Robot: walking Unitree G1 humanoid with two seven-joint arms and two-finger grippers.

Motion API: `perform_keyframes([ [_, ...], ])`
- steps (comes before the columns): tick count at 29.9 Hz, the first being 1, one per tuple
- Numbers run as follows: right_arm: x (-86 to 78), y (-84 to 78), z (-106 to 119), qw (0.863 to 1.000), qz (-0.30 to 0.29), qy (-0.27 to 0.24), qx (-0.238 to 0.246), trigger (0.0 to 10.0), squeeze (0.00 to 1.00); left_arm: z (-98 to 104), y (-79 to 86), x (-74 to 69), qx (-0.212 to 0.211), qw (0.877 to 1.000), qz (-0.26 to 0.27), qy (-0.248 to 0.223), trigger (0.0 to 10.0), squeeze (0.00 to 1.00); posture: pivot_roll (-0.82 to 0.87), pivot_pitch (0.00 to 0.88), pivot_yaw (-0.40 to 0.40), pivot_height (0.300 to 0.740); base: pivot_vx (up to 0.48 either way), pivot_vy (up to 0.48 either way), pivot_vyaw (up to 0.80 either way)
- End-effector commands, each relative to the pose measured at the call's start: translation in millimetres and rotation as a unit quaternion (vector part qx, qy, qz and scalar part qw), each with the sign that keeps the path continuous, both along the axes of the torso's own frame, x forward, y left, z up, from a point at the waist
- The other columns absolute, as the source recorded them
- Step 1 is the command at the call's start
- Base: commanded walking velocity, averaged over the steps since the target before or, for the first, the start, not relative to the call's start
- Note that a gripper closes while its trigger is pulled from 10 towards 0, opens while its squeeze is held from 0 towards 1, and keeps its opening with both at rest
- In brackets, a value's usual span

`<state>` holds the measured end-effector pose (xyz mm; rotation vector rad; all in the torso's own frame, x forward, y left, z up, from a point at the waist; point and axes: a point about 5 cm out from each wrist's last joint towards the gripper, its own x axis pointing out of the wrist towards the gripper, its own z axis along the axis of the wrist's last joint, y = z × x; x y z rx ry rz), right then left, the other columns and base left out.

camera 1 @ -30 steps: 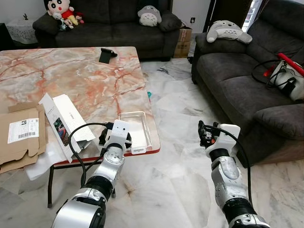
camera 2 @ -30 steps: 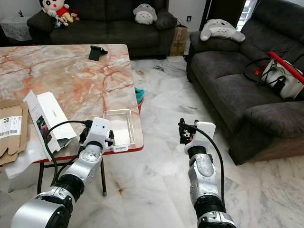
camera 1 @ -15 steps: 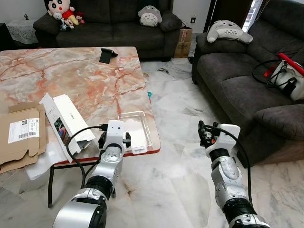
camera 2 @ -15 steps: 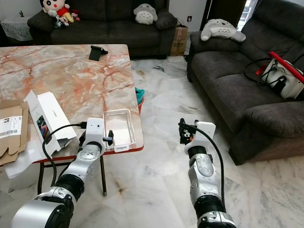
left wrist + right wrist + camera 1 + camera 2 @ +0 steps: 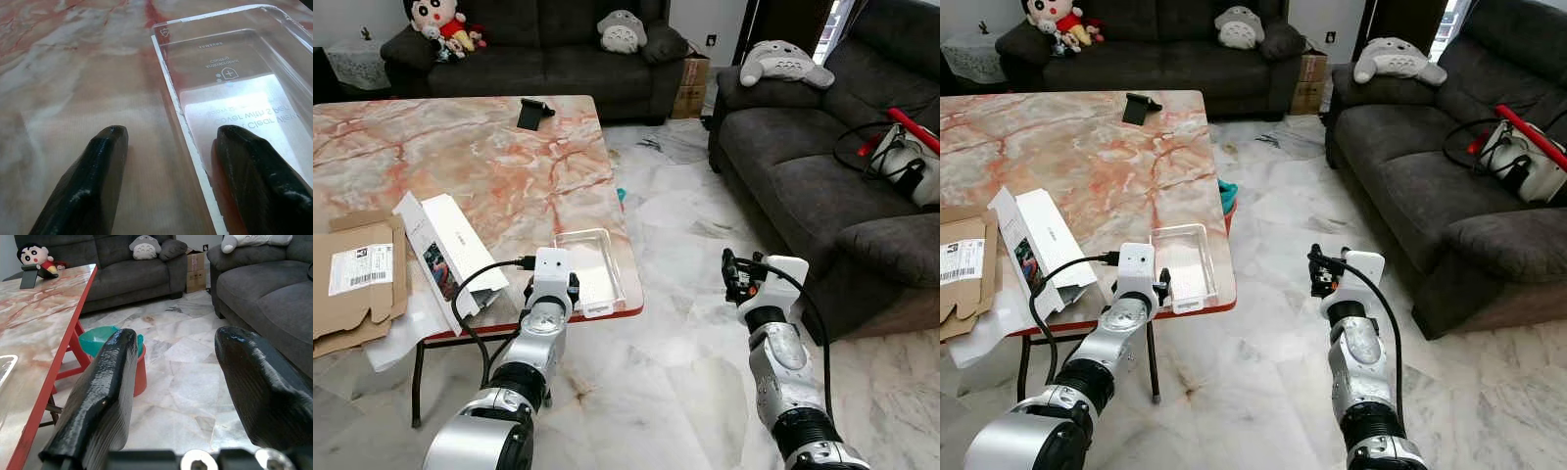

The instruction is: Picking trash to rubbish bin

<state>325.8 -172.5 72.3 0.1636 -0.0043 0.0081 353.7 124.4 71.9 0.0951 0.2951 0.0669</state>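
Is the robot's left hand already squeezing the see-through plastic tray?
No, the left gripper is open, its fingers straddling the clear plastic tray's edge on the marble table.

Floor (image 5: pixel 675 352): pale veined marble tile. Table (image 5: pixel 460 157): marble top with red veining, red edge. Dark grey sofa (image 5: pixel 538 59) behind the table's far edge; second dark grey sofa (image 5: pixel 803 186) well apart to its right. Daylight enters at upper right.

Clear plastic tray (image 5: pixel 230 98) (glossy), marble table (image 5: pixel 460 157)
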Motion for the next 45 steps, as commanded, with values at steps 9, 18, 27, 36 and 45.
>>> perform_keyframes([
  [9, 1.9, -1.1, 2, 1.0, -0.003, 0.0, 0.002, 10.0, 0.0, 3, -3.4, 2.0, -0.004, 1.0, -0.005, 0.0, 0.0, 0.0, 0.05, 0.0, -0.059, 0.74, 0.0, 0.0, 0.0],
  [18, 1.9, -0.3, 2, 1.0, -0.002, 0.001, 0.002, 10.0, 0.0, 3, -3.4, 1.8, -0.005, 1.0, -0.005, -0.001, 0.0, 0.0, 0.05, 0.0, -0.059, 0.74, 0.0, 0.0, 0.0],
  [27, 2.8, 0.5, 3, 1.0, -0.002, -0.002, 0.002, 10.0, 0.0, 9, -5.4, 3.2, 0.003, 1.0, -0.011, -0.027, 0.0, 0.0, 0.05, 0.0, -0.059, 0.74, 0.0, 0.0, 0.0],
  [36, 5.1, 0.6, 7, 1.0, -0.002, -0.008, 0.002, 10.0, 0.0, 22, -9.3, 5.4, -0.001, 0.996, -0.016, -0.086, 0.0, 0.0, 0.05, 0.0, -0.06, 0.74, 0.0, 0.0, 0.0],
  [45, 6.8, 1.8, 10, 1.0, -0.001, -0.013, 0.003, 10.0, 0.0, 32, -10.2, 6.4, 0.002, 0.992, -0.018, -0.128, 0.0, 0.0, 0.05, 0.0, -0.06, 0.74, 0.0, 0.0, 0.0],
])
